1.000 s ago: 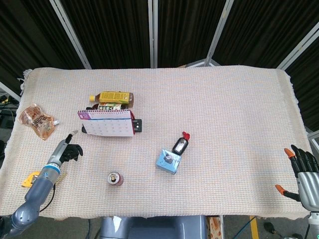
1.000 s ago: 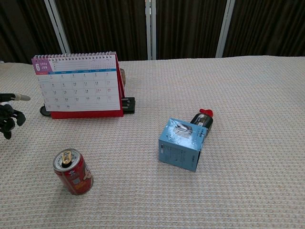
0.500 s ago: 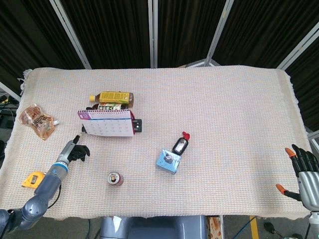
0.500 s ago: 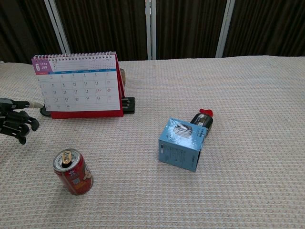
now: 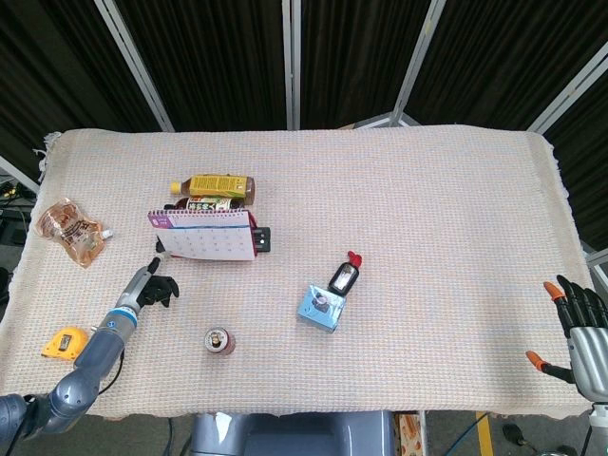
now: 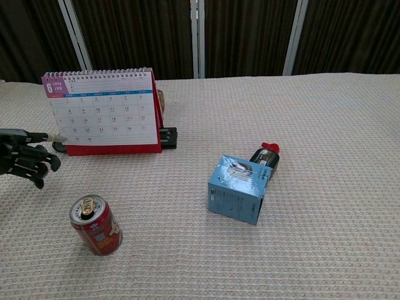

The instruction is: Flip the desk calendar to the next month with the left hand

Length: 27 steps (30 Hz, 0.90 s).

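Your left hand (image 5: 152, 286) hung low over the cloth just in front of the lower left corner of the desk calendar (image 5: 204, 236), holding nothing. One finger (image 6: 45, 136) reached out straight, its tip right at the calendar's lower left edge; whether it touched the page could not be told. The other fingers were curled downward beneath it.

The desk calendar stood upright on its red base in the left half of the table (image 5: 427, 190), showing a June page, spiral binding on top. Close behind it lay two bottles on their sides, a yellow-labelled bottle (image 5: 217, 184) and a dark-labelled bottle (image 5: 211, 202) pressed against the calendar's back. A small black block (image 5: 262, 239) sat touching the calendar's right end.

In front of your hand and a little to the right, a red soda can (image 6: 95, 225) stood upright, near but apart from the fingers. A snack pouch (image 5: 68, 229) lay to the left of the calendar near the table edge, and a yellow tape measure (image 5: 60, 341) rested beside your forearm. Well to the right, a blue box (image 6: 238, 190) lay with a black and red item (image 6: 265, 157) touching its far side.

Your right hand (image 5: 581, 328) was at the table's right front corner, fingers spread, empty.
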Available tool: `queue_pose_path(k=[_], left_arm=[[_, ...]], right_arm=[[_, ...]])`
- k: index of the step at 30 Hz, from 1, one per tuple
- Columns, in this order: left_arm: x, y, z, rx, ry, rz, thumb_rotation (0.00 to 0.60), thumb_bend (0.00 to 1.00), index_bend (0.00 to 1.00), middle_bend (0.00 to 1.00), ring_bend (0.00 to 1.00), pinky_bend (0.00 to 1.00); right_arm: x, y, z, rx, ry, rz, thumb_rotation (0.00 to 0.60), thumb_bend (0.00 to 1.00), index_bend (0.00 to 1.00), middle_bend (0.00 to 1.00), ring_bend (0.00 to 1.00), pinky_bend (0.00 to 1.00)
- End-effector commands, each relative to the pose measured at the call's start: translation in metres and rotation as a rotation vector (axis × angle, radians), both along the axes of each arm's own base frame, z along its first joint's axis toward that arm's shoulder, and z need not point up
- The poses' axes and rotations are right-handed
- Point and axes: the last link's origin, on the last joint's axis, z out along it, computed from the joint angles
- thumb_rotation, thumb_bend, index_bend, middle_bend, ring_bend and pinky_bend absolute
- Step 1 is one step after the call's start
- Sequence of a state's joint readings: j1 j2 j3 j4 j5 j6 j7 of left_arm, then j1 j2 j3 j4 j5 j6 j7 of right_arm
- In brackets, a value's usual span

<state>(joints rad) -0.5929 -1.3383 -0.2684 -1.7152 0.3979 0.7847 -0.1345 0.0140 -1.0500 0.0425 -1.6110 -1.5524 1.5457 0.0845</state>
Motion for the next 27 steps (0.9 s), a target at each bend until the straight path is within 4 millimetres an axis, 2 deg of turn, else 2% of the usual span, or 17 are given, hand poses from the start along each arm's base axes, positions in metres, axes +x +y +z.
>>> queue_pose_path(k=[1,5,15,27], left_arm=[[0.001,0.002,-0.001,0.001,0.000,0.000,0.600,1.00,0.00,0.63,0.66,0.56],[0.006,0.008,-0.004,0.006,0.000,-0.007,0.600,1.00,0.00,0.63,0.66,0.56],[0.041,0.025,-0.005,0.004,-0.003,-0.092,0.600,1.00,0.00,0.63,0.66,0.56],[0.068,0.022,0.000,0.006,0.005,-0.204,0.600,1.00,0.00,0.63,0.66,0.56]], right_arm=[[0.000,0.000,0.000,0.000,-0.001,-0.002,0.600,0.03,0.00,0.00,0.00,0.00],[-0.001,-0.001,0.000,0.002,0.000,-0.004,0.600,0.02,0.00,0.00,0.00,0.00],[-0.003,-0.002,0.000,-0.002,-0.001,-0.014,0.600,0.02,0.00,0.00,0.00,0.00],[-0.003,-0.001,0.002,-0.004,-0.003,-0.012,0.600,0.02,0.00,0.00,0.00,0.00]])
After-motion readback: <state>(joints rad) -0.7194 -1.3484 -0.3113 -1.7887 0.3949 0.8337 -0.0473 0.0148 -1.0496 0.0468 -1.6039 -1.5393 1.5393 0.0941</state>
